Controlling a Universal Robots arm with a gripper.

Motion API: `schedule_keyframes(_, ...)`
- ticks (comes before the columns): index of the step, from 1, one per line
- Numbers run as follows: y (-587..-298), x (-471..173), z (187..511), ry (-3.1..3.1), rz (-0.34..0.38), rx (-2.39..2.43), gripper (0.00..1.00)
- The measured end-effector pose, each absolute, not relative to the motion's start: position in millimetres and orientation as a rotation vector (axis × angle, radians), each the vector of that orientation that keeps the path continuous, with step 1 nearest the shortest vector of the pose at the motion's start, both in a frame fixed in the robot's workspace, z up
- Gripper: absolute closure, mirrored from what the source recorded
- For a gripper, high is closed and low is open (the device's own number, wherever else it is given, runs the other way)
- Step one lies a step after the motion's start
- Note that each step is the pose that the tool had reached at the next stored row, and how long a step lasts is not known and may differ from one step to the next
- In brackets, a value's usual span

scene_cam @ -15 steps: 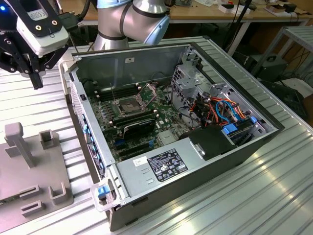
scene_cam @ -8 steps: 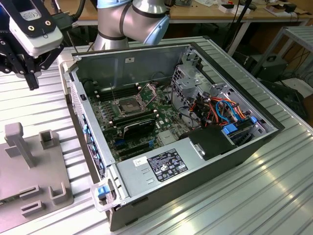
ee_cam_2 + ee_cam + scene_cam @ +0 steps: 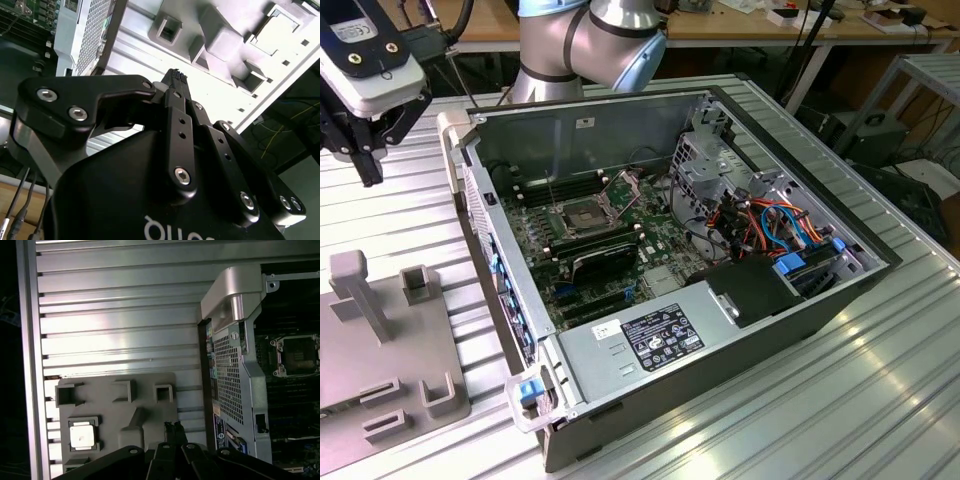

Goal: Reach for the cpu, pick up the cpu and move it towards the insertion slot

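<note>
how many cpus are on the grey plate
1: the cpu sits in a square holder on the grey plate in the first wrist view; the gripper hides part of the plate.

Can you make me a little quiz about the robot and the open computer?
1. True or false: the chip already sits in the socket.
2. Where is the gripper? A) outside the computer case, by the grey tray; B) inside the case, over the socket; C) resting on the chip.
3. Fill in: the gripper is ____ (open or shut).
Key: 1 false, the chip lies on the grey tray; 2 A; 3 shut.
</note>
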State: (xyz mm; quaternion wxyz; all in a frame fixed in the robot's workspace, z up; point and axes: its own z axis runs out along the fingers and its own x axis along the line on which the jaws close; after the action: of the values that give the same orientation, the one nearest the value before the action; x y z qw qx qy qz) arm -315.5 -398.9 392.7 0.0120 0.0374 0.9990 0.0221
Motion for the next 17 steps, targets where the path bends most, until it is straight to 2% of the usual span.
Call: schedule_keyframes(17,-399,-338,392,3.115,0.069,0.117,0.89)
